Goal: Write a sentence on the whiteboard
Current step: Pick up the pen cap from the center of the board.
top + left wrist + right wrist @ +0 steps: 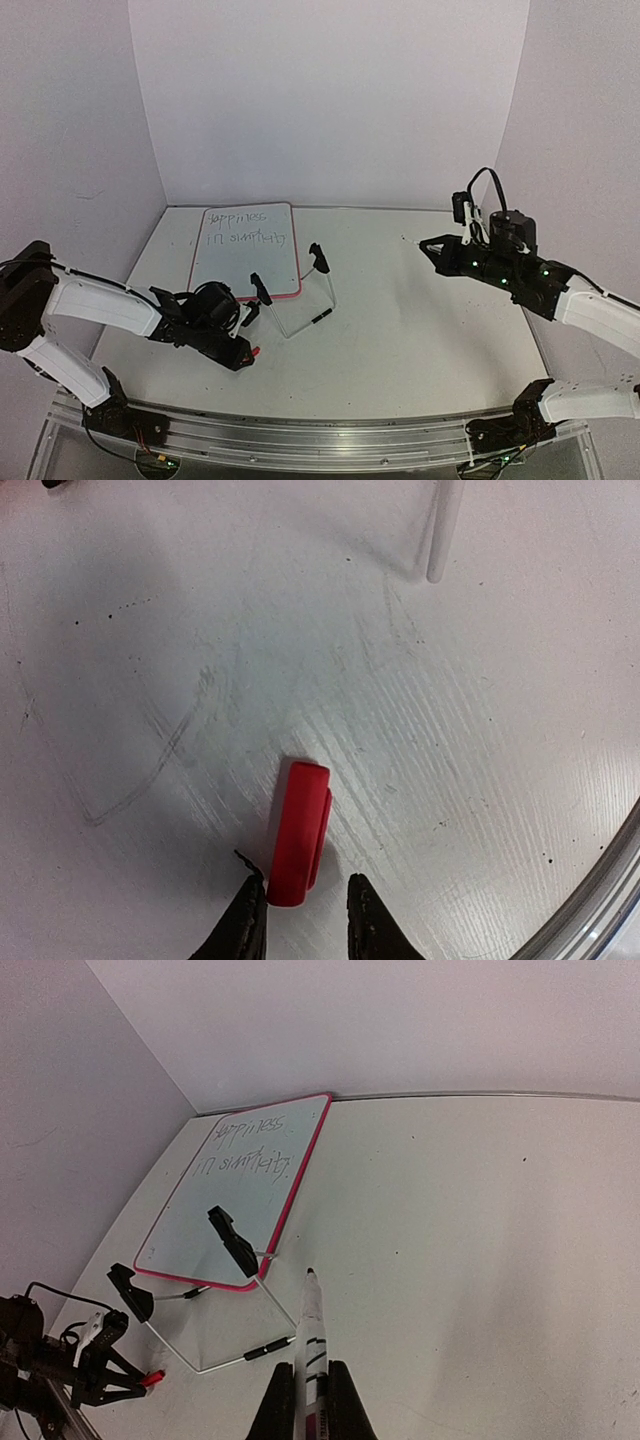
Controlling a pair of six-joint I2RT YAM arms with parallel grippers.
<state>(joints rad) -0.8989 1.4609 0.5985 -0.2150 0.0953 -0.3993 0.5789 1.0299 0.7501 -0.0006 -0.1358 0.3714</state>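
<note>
Here we are looking down on a white table (420, 330) with white walls on three sides. Toward its far left the board (245, 270) is lying, red-rimmed, with its far edge close to the back wall. The sentence (243, 228) is running across the board's far part in two thin handwritten lines, reading "happiness in simplicity". The left arm is reaching in low from the near left, and its gripper (305, 905) is hovering close over the table, just in front of the board's near edge. The right arm is hanging raised at the right, well apart from the board, with its gripper (310, 1390) pointing leftward. A wire stand (305, 325) is sitting at the board's near right corner, one black clip (262, 288) over the near edge and the other just beside the right edge. The right fingers are pressing together on a white marker (311, 1330), its dark tip sticking out ahead toward the stand. The left fingers are standing narrowly apart on either side of the near end of a red cap (298, 825). We are not managing to tell whether they are pinching it. Faint grey scribbles are showing on the table around the cap.
</note>
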